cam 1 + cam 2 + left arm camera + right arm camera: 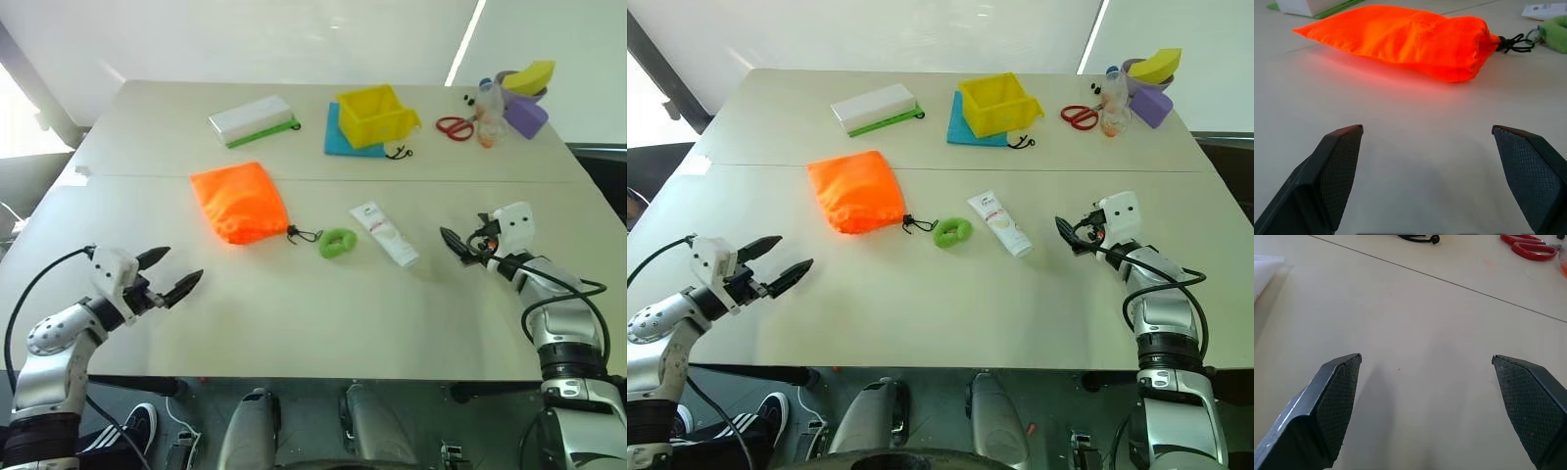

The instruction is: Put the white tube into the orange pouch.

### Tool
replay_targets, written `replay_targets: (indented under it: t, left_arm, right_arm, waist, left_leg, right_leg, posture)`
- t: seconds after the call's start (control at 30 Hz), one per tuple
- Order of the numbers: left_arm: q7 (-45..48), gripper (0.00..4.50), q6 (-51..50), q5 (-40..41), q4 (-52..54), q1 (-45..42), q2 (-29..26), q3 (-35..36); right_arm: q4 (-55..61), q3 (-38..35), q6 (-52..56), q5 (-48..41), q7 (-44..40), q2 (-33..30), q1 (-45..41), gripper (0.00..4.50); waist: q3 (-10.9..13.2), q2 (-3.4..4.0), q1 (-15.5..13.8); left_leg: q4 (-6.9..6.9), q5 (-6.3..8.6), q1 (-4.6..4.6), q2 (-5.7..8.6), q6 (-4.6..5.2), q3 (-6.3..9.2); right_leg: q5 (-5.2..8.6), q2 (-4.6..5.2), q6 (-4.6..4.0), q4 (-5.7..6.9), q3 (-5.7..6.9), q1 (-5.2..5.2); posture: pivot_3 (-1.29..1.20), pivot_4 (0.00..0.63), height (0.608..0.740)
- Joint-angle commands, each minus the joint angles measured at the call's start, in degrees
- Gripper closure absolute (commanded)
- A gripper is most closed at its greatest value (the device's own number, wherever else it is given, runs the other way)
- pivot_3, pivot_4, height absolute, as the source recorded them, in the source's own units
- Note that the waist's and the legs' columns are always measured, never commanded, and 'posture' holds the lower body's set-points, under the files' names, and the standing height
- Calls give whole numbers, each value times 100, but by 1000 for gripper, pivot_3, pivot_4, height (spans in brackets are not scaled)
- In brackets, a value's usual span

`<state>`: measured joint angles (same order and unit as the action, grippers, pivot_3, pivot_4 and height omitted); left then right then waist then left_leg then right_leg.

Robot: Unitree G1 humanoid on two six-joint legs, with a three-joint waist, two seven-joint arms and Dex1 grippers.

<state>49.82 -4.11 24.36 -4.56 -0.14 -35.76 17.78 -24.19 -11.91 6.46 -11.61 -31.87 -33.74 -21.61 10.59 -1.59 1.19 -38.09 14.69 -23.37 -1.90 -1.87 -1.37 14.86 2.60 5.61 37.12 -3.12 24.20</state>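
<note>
Your left end effector (176,271) hovers low over the bench (294,323) with its jaws spread wide and nothing between them. Ahead of it and a little toward the middle lies the orange pouch (238,201), well apart from the fingertips, flat and slack, its gathered mouth turned toward the black cord (304,234) and green ring (338,242). Expect soft, limp fabric that will collapse when pinched, so you will likely have to hold the mouth open at its rim.

Past the ring, the white tube (384,233) lies flat on the bench, slanted, with its cap end pointing toward your right end effector (452,241). That end effector is also wide open and empty, near the tube but not touching it, with the tube off to its inner side. The tube looks light, smooth and squashy; take it across the flattened body near the middle, gently, as it may slip.
</note>
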Motion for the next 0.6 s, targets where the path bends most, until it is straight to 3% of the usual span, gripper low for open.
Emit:
replay_targets:
  t: [0.03,0.27,0.37,0.53,0.6]
  left_arm:
    - [22,0,141,94,83,-71,-40,183]
    - [-93,0,66,92,328,-195,-46,125]
    - [-326,0,-49,-7,646,-414,-28,-18]
    - [-517,0,-177,-218,984,-753,-12,-357]
    - [-659,0,28,-658,950,-936,-43,-616]
  right_arm:
    - [335,-156,-93,-134,-36,-28,-81,43]
    - [549,-120,-134,-281,-325,-38,-10,43]
    - [1360,-152,83,-1003,-1055,66,183,43]
    - [2505,328,269,-1224,-1952,-151,754,43]
    - [3005,541,403,-1274,-2180,-241,955,43]
  waist:
    - [0,0,0]
    - [0,0,-3]
    - [1,2,-7]
    - [0,1,-35]
    - [1,1,-30]
  left_leg:
    - [0,0,0,0,0,0]
    - [0,0,0,0,0,0]
    - [0,0,-1,0,0,1]
    - [0,0,0,0,0,4]
    - [0,0,0,1,0,3]
  right_leg:
    - [0,0,0,0,0,0]
    - [0,0,0,0,0,0]
    - [0,-2,1,0,0,0]
    - [-10,-3,19,-1,1,-4]
    - [-10,-2,19,-3,1,-5]
  posture:
    - [0,150,740]
    - [0,150,740]
    - [0,150,740]
    - [0,150,740]
    - [0,150,740]
